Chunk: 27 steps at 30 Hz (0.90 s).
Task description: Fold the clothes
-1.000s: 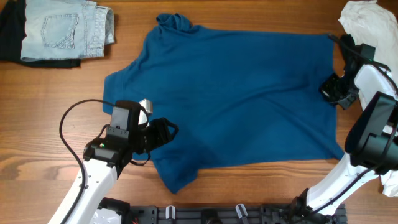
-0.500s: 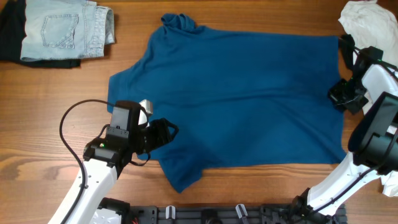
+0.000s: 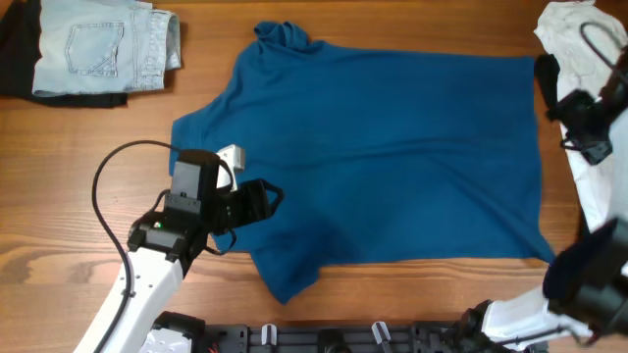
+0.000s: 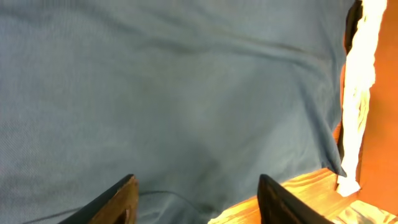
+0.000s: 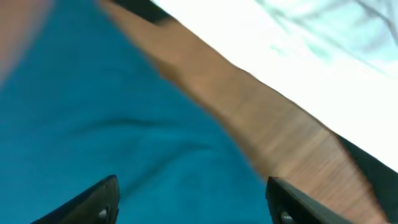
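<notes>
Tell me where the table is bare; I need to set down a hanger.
The widest bare tabletop lies left of the blue top, between the denim piece and the left arm. A narrow strip runs along the top's near edge. The right edge is crowded: the white garment and the right arm sit close by the top.

A wooden table (image 3: 78, 147) with warm brown grain fills the overhead view under soft, even light. At ten o'clock a folded pale denim piece (image 3: 93, 44) lies on dark cloth (image 3: 15, 49). A white garment (image 3: 569, 25) sits at two o'clock, and a black rail (image 3: 334, 338) runs along the edge at six o'clock.
</notes>
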Available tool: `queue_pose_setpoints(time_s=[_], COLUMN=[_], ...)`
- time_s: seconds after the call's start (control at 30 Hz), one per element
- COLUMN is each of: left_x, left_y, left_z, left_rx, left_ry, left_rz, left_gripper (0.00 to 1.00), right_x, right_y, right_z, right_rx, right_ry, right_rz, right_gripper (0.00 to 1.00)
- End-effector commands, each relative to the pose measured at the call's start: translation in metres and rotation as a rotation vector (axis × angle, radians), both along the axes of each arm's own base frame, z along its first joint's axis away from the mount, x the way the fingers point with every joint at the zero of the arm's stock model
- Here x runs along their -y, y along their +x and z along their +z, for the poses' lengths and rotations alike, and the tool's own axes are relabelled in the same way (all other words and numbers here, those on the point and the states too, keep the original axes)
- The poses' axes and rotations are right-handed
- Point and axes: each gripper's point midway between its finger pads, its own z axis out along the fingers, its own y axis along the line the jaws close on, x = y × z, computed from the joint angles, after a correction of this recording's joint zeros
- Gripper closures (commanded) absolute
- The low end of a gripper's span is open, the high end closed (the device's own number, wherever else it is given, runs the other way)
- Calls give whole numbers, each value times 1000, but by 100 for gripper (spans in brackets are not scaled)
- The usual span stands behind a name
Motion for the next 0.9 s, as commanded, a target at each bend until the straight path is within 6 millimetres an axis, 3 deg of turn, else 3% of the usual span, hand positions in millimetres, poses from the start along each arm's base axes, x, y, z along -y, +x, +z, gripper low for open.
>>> queue_pose_setpoints(time_s=[0.0, 0.17, 0.4, 0.47, 0.6, 0.77, 0.87], left_x=[0, -3, 6, 13, 6, -5, -7], left_y=[2, -17, -29, -44, -76, -117, -129], left_z=[5, -5, 19, 16, -3, -19, -29], left_rx=[20, -59, -70, -122, -307, -541, -604], left_ry=[20, 105, 206, 212, 282, 360, 402], left_rz=[-18, -32, -47, -57, 69, 224, 246], left_gripper=[48, 50, 45, 45, 40, 30, 10], right_x=[-42, -52, -69, -72, -72, -82, -83], right_y=[14, 6, 7, 7, 7, 9, 8], right_z=[24, 36, 66, 67, 67, 68, 68], right_rx=[121, 117, 205, 205, 205, 223, 219], right_ry=[142, 126, 103, 99, 102, 152, 155], right_rz=[165, 153, 207, 220, 221, 247, 248], right_gripper=[23, 22, 6, 5, 4, 3, 2])
